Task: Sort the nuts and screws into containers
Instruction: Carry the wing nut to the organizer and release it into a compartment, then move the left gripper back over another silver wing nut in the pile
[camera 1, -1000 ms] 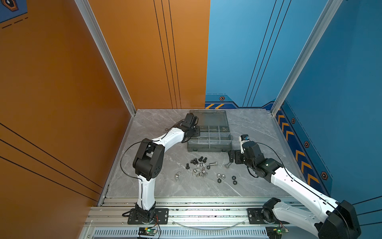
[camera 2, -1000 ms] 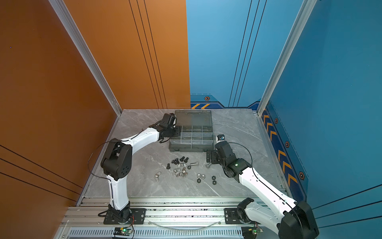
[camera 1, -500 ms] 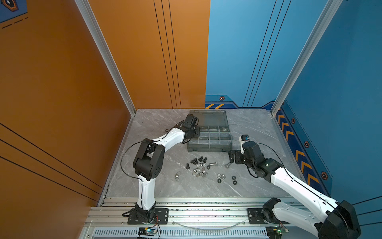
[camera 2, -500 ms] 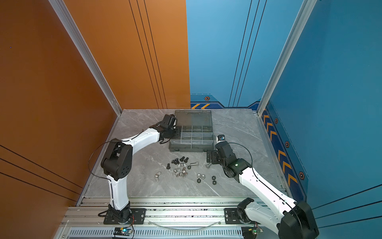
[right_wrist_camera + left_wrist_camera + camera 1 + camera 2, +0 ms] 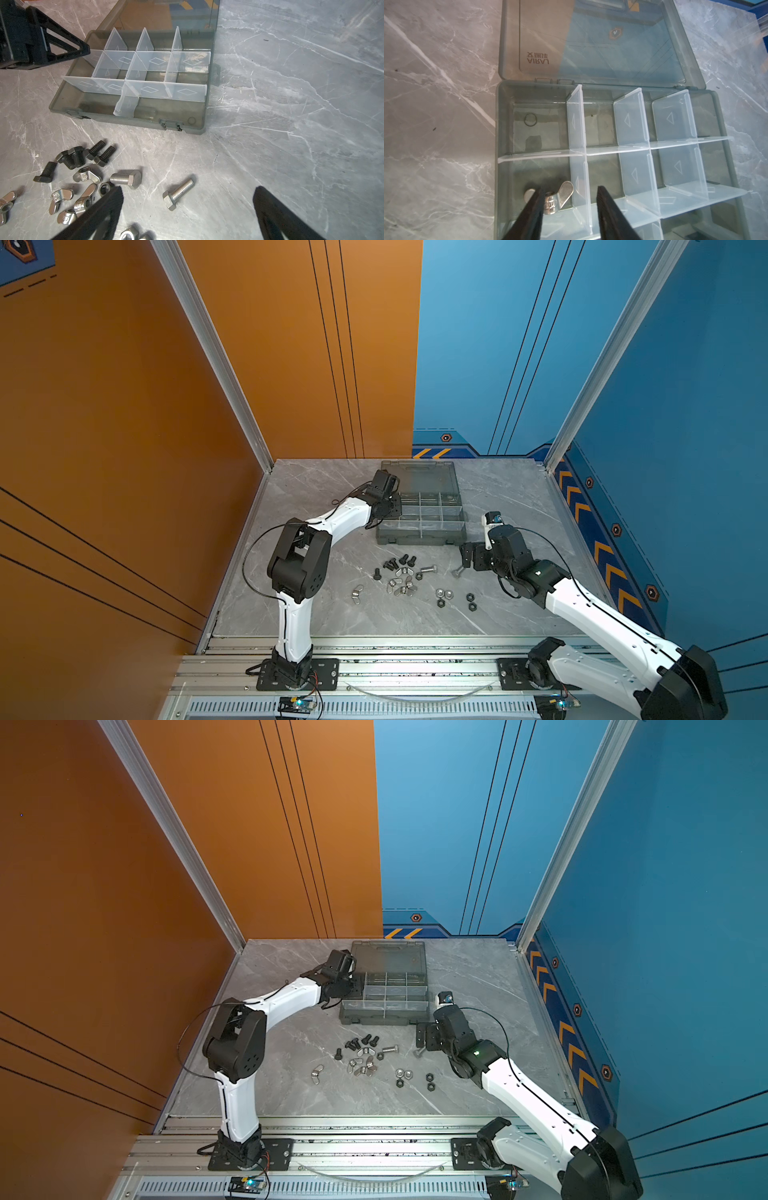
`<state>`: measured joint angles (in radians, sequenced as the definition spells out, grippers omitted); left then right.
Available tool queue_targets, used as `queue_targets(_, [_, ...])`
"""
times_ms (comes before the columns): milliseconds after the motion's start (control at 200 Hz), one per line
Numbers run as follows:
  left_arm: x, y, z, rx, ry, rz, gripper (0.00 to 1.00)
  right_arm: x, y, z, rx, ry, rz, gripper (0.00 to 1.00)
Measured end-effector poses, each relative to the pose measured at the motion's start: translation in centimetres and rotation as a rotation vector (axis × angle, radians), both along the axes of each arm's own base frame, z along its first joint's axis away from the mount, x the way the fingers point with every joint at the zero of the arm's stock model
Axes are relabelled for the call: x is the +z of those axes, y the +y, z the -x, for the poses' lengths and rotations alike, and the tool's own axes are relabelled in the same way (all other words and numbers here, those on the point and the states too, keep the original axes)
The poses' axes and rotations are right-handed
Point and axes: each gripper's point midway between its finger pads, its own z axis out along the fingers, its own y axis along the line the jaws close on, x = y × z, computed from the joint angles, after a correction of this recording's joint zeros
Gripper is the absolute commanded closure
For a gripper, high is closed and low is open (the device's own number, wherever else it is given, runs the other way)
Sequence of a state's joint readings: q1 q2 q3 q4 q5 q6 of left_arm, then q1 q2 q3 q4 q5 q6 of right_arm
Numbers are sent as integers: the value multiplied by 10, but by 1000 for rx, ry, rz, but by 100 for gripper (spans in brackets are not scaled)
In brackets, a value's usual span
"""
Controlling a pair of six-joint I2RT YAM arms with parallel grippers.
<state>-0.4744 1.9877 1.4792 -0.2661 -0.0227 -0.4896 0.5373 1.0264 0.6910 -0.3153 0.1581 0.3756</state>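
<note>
- A wing nut (image 5: 558,199) lies in the left middle compartment (image 5: 529,176) of the case (image 5: 497,124).
- The left claw (image 5: 570,189) above it is open, so the nut lies free.
- The right claw (image 5: 188,190) is open near a silver bolt (image 5: 178,195), ready to grab.

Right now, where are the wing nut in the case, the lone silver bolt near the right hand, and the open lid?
wing nut (image 5: 552,204): left wrist view, on its threaded centre.
silver bolt (image 5: 182,190): right wrist view, mid-shank near the head.
lid (image 5: 591,41): left wrist view, on its flat panel.
</note>
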Motion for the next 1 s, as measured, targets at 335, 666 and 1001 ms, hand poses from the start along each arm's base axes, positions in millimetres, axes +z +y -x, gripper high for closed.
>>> queue_targets(335, [50,0,34,-43,-51,-14,41,7,-1,2,1,-21,-13,0])
queue_targets(666, [53,35,130,-26,-17,-59,31,6,1,2,11,-13,-25,0])
queue_targets(1001, [7,103,237,140,126,-134,28,-1,6,-6,20,35,-15,0])
